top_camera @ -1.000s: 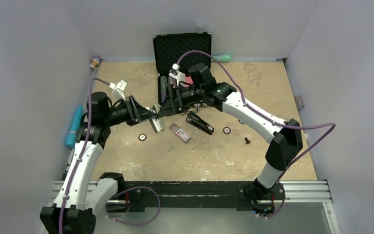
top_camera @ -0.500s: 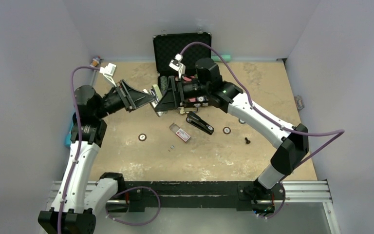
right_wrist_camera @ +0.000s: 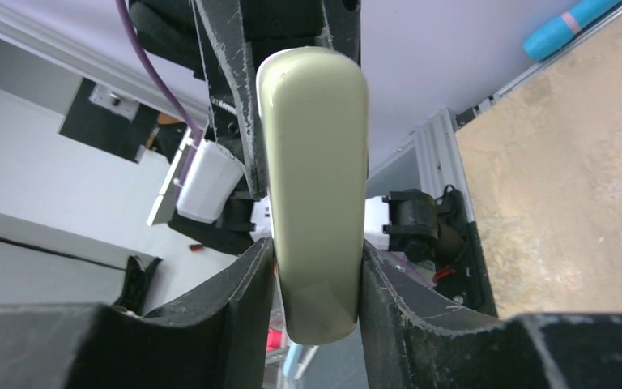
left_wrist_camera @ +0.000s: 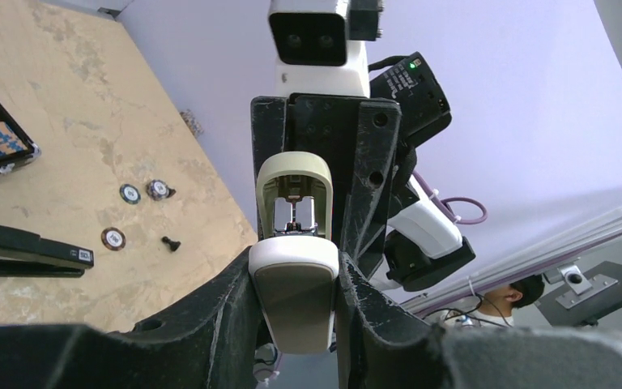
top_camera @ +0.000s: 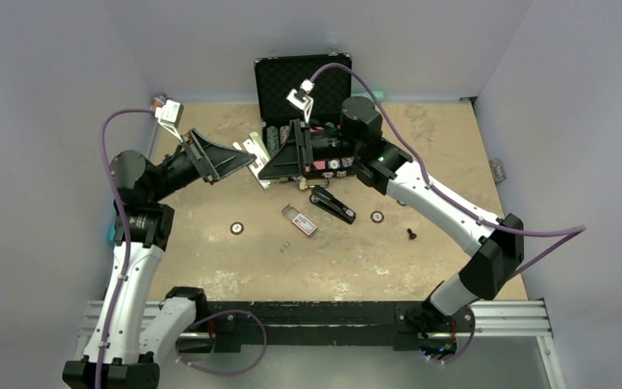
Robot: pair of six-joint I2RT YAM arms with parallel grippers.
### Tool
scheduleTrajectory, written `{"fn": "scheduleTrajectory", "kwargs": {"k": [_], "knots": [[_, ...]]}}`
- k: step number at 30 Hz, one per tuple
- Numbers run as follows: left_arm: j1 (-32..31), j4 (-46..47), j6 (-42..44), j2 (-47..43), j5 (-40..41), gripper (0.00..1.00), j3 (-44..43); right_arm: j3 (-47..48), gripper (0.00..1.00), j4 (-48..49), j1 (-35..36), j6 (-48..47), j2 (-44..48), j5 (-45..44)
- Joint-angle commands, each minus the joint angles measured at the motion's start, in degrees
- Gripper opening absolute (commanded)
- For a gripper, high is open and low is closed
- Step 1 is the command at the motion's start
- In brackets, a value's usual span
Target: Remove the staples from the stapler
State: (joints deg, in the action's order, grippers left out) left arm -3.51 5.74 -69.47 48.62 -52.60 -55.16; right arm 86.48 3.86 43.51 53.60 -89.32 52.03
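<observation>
The left hand [left_wrist_camera: 294, 275] is clenched on one end of a pale green bar [right_wrist_camera: 313, 162]. The right hand [right_wrist_camera: 316, 259] grasps the other end of the same bar, with its fingers pressed on both sides. The two hands meet nose to nose in the air. In the left wrist view the bar is parted at the end toward the right hand and metal shows inside, so it may be a stapler too; this is only a judgement.

Below the hands, a little to the right hand's side, the black stapler [top_camera: 332, 207] lies flat on the bench [top_camera: 453, 138]. No hand touches it, and the pictures do not tell if it is loaded. Just beside it, toward the left hand's side, lies a clear box [top_camera: 300, 220] with a red-pink label. Farther from the hands, the staples [top_camera: 287, 245] lie alone as a few separate tiny pieces. So some staples seem to be out already, but the unloading does not look finished.

The bar is smooth, rounded plastic with a dull shine. The stapler is slim, long and hard-edged. The staple pieces are thin grey metal. The bench is sandy and mottled. Behind the hands stands an open black case [top_camera: 304, 77] lined with bumpy foam.
</observation>
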Motion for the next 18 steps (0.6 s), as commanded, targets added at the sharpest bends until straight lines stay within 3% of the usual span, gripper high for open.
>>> {"fn": "scheduleTrajectory", "kwargs": {"k": [1, 14, 18], "knots": [[0.05, 3.59, -1.58, -0.8, -0.17, 0.0, -2.46, -0.89, 0.38, 8.56, 0.6, 4.67, 2.15, 1.68], [0.0, 0.4, 0.39, -2.11, 0.22, 0.0, -2.94, 0.24, 0.39, 7.54, 4.05, 4.14, 1.6, -0.1], [0.07, -0.83, 1.22, -2.64, 0.21, 0.0, -3.15, 0.32, 0.34, 7.28, 4.61, 4.23, 1.34, -0.85]]}}
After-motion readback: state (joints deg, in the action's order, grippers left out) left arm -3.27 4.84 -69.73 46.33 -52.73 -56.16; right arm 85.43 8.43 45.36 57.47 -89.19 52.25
